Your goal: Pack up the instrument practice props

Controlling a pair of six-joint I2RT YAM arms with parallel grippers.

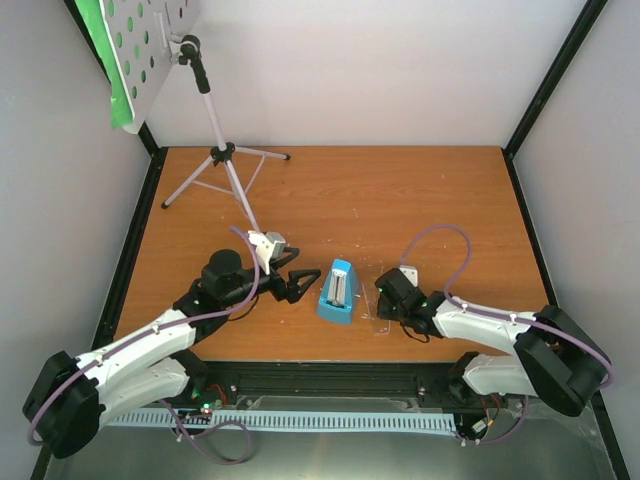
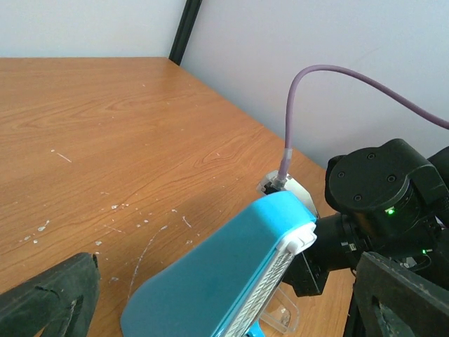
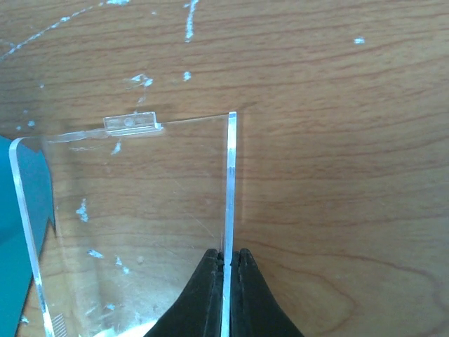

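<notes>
- Right claw [image 3: 226, 261] clenched on edge of clear panel [image 3: 140, 203], metronome [image 1: 338, 292] to its left.
- Left claw [image 1: 298, 274] spread wide, same metronome just ahead, on the worktop [image 1: 400, 190].

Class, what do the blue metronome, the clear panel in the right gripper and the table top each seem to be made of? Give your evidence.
The blue metronome: probably moulded plastic, matt; even colour, rounded edges.
The clear panel, pinched by the right gripper: likely acrylic or similar; grain shows through, edges glint.
The table top: wood or wood-look laminate, unclear which; grain pattern, white scuffs.
</notes>
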